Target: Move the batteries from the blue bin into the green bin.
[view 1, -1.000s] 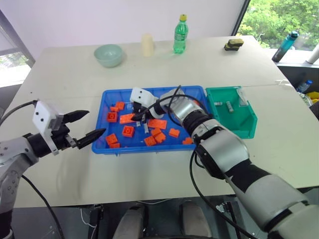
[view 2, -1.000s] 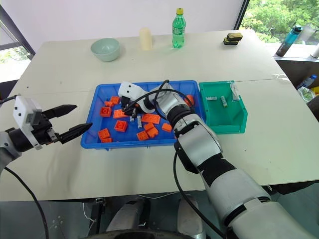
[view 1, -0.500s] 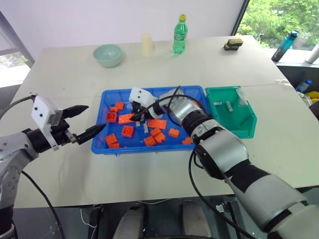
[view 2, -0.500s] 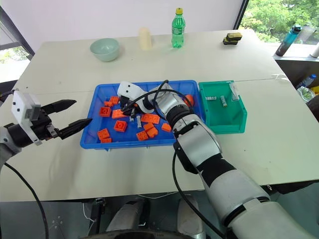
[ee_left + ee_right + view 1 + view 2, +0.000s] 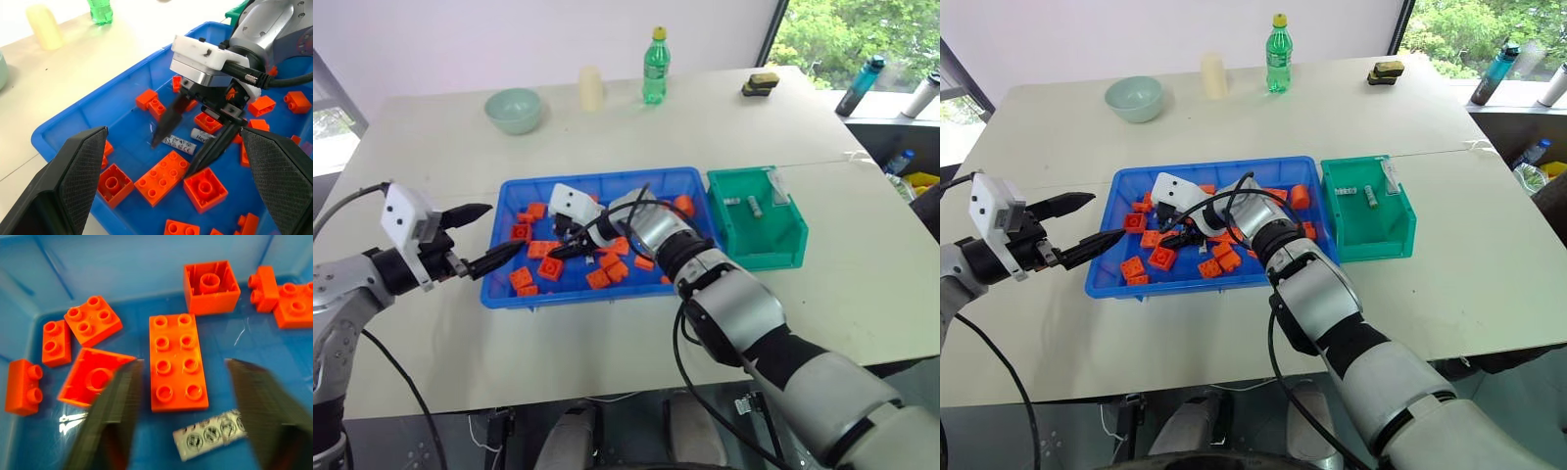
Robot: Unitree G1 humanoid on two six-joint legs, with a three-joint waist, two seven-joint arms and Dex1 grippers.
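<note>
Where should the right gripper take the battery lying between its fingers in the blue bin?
Across its middle, from above: the battery lies flat on the blue bin floor, and the open right gripper already straddles it. An orange brick crowds one side.

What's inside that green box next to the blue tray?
Two small silver batteries lie on the floor of the green bin, near its back wall, with a clear plastic bit in the far right corner. The sloped front wall hides the floor just behind it.
</note>
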